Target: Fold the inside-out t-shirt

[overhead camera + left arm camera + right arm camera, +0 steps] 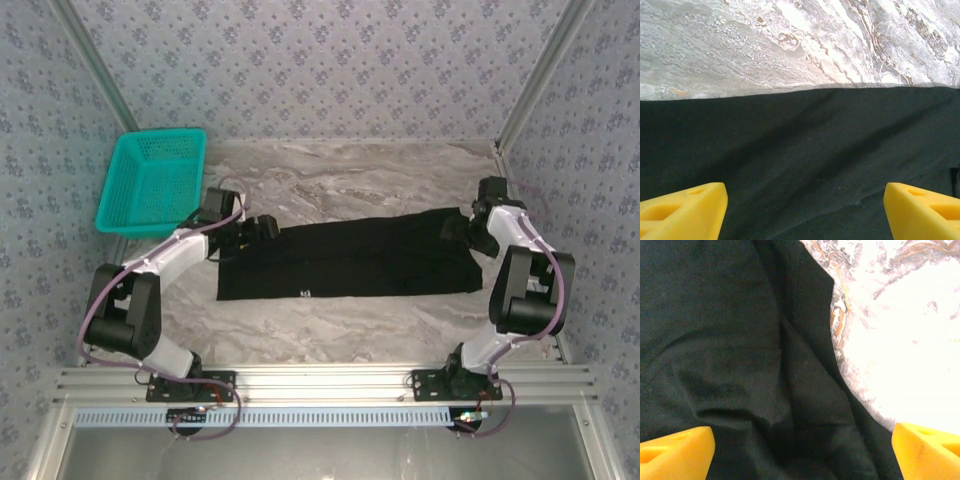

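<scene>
Lying across the middle of the grey-veined marble tabletop point(350, 170), the black soft-cloth t-shirt point(350, 262) is what you see first from the top camera. It forms a long flat band running left to right, plain black face up, with a tiny white mark point(303, 293) at its near edge. Its left end is squared off; its right end is rumpled and rises toward the far side.

Your left gripper point(262, 228) sits over the shirt's far left corner. From the left wrist, its two yellow fingertips point(685, 212) stand far apart at the bottom corners, so the gripper point(802, 212) is released and holds nothing. Smooth black cloth lies beneath it, and the shirt's straight edge meets bare marble further up that view.

Your right gripper point(460, 228) is at the shirt's far right corner. From the right wrist, its fingertips point(927, 450) are likewise spread wide — the gripper point(800, 452) released, nothing clamped — above creased black cloth whose edge curves down beside bright marble on the right. The left fingertips are clear of the cloth; whether the right pair touches it, you cannot tell.

A teal plastic mesh basket point(155, 180) sits at the far left corner, only a small gap from the shirt.
</scene>
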Motion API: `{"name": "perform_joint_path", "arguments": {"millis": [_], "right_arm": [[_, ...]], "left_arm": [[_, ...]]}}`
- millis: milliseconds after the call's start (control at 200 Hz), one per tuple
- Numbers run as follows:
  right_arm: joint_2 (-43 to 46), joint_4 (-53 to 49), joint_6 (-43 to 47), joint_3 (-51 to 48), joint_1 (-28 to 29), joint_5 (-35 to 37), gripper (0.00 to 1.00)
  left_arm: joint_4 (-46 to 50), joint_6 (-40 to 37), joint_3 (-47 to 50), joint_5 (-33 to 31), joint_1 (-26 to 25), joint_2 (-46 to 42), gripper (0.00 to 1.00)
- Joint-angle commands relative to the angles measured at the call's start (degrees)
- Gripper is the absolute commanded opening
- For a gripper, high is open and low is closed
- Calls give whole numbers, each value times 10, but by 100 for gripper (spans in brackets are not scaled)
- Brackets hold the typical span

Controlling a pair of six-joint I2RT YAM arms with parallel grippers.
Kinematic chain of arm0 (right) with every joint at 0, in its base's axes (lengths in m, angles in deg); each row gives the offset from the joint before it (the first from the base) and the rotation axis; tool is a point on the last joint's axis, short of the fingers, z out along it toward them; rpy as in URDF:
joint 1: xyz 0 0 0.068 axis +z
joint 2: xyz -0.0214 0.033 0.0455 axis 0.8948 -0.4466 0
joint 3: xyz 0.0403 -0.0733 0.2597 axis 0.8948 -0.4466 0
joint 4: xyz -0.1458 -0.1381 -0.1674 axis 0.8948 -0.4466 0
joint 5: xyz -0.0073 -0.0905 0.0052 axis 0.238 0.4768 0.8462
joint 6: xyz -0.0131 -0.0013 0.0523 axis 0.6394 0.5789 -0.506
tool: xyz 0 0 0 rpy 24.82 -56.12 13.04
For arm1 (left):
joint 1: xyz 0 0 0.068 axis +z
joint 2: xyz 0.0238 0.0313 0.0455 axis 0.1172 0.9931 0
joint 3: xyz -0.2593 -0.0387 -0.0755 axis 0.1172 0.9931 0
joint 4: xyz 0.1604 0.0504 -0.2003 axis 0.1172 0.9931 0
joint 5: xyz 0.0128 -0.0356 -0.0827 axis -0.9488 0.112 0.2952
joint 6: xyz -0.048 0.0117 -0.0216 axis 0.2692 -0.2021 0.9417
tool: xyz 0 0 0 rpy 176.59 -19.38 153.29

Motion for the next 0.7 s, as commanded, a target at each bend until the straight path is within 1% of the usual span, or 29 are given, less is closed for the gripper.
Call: {"name": "perform_joint_path", "arguments": {"millis": [0,50,135,225,265,355,475,550,620,695], "right_arm": [[-11,-5,105,18,-11,-45,93],[-13,2,133,19,-20,-60,93],[-27,-8,168,31,-48,-119,93],[-47,-33,214,38,-61,-131,93],[-55,-41,223,61,-68,-143,93],[-63,-38,241,58,-78,-161,94],[-79,-42,247,61,-77,-195,94],[-88,-44,251,60,-75,-199,95],[-103,-51,256,60,-72,-176,95],[-117,-52,255,61,-71,-170,94]], "left_arm": [[-14,3,10,22,-2,11,82],[-14,3,9,27,-2,17,82],[-19,6,11,38,-2,21,82],[-28,11,14,48,-4,19,82],[-30,11,15,49,-4,18,82],[-31,10,14,48,-6,16,82],[-33,9,14,48,-6,19,82],[-33,8,15,49,-6,20,82],[-33,8,14,49,-7,21,82],[-33,8,14,49,-7,22,82]]}}
